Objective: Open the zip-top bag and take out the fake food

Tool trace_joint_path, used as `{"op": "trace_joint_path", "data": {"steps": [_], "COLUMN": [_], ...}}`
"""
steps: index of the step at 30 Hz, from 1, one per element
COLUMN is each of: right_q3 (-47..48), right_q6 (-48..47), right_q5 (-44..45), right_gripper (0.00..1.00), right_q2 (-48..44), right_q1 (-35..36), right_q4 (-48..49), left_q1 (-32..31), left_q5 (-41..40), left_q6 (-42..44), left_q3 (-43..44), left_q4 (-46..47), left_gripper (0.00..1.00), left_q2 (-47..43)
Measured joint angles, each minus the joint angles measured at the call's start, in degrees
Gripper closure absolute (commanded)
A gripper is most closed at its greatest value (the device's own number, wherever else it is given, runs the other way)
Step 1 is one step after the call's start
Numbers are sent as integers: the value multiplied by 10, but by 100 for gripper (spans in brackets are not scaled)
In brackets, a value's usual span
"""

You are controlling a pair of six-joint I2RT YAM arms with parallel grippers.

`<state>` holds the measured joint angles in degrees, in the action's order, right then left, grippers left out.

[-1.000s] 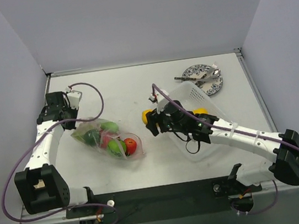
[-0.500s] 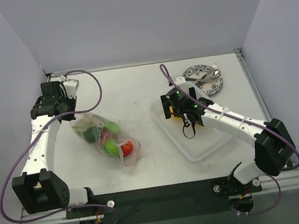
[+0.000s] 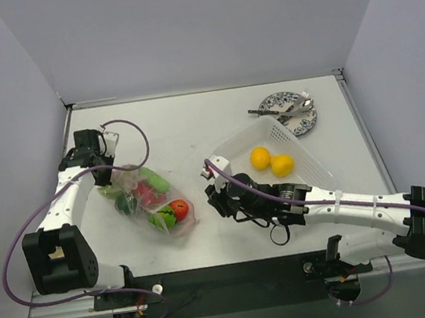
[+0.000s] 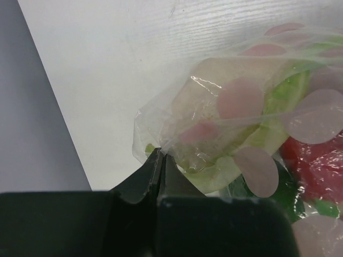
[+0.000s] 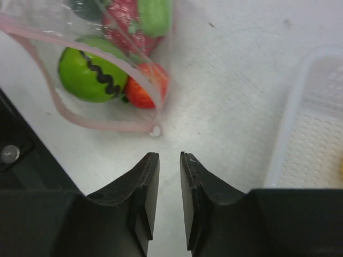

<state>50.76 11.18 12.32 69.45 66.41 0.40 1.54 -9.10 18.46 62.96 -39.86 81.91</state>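
Your left gripper (image 4: 161, 158) has jaws pinched on a corner of the zip-top bag (image 3: 142, 192), lying on the worktop (image 3: 192, 126), fake food (image 3: 178, 209) inside. Your right gripper (image 5: 169, 160) hovers at its mouth, jaws narrow, empty.

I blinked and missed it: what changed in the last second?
The right pincer let a yellow fruit go into the white tray, then swung back toward the zip-top bag, empty. The left pincer stayed clamped on the bag's corner.
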Motion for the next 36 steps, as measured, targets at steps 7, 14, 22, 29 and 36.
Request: {"op": "trace_joint_path", "data": {"steps": [7,14,22,29,36], "right_q3": [16,91,175,227,274], "right_q6": [4,-7,-12,-26,-49], "right_q5": [-119,-172,-171,-157,-157], "right_gripper": [47,25,18,17,14], "right_q2": [82,234,322,373,408], "right_q1": [12,15,3,0,14], "right_q4": [60,72,72,76,79], "left_q1": [-6,-10,-26,-26,-26], "left_q5": [-10,-15,-24,-22,-20], "left_q6": [1,0,2,3,3], "left_q3": [0,0,0,0,-1], "left_q4": [8,8,9,9,9], "left_gripper": [100,100,100,100,100], "left_q2": [2,2,-1,-2,-3]}}
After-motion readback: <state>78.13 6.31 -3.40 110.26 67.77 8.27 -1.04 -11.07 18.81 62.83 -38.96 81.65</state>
